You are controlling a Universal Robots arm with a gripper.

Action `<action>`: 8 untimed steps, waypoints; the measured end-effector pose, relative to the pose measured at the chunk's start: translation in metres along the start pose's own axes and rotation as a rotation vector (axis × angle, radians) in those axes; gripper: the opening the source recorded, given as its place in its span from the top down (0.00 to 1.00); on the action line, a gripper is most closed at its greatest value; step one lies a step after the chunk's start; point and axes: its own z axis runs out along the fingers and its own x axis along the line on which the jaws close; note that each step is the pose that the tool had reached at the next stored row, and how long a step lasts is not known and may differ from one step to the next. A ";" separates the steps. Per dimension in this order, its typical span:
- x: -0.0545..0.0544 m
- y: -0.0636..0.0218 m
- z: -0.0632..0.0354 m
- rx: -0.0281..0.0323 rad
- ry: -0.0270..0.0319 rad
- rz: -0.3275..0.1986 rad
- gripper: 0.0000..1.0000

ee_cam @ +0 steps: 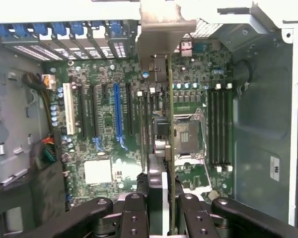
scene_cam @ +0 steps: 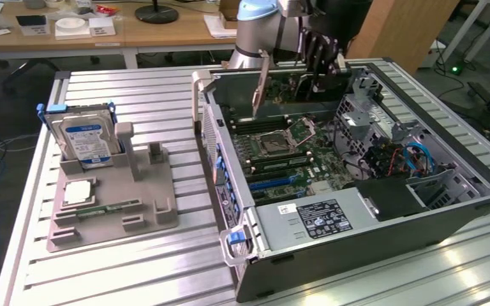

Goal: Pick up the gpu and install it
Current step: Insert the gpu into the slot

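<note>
1. Arm (scene_cam: 258, 25): 1 pale grey arm, seen at the far end of the open computer case (scene_cam: 449, 210). Its wrist points downward over the case interior.

2. End effector (ee_cam: 160, 210): 2 black fingers (ee_cam: 134, 215) pressed on opposite faces of the gpu (ee_cam: 162, 148), pinching it between them. The jaws stand partly closed, only as wide as the card is thick.

3. The gpu (scene_cam: 321, 54): held upright and edge-on over the motherboard (ee_cam: 104, 144), in line with the slot area between the long blue slot (ee_cam: 117, 114) and the CPU socket (ee_cam: 186, 136). Its silvery bracket (scene_cam: 262, 83) hangs on the side toward the exterior view's left. Whether its lower edge touches the board cannot be told.

4. Labels, near to far:
- Power supply sticker (scene_cam: 323, 220), black and white, at the near end of the case; text not legible.
- White sticker (ee_cam: 274, 168) on the inner case wall; text not legible.
- Hard drive (scene_cam: 87, 137), blue-and-white label, standing upright in the grey holder (scene_cam: 113, 191) on the slatted metal desk (scene_cam: 126, 268); brand not legible.
- RAM stick (scene_cam: 100, 209) and CPU chip (scene_cam: 79, 191) lying flat in the same holder; no readable markings.
</note>
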 end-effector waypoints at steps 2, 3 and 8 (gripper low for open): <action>0.000 0.0002 0.0020 -0.0038 0.0004 0.000 0.72; 0.000 0.0007 0.0031 -0.0074 0.0006 0.000 0.72; 0.001 0.0038 0.0090 -0.0120 0.0006 -0.013 0.72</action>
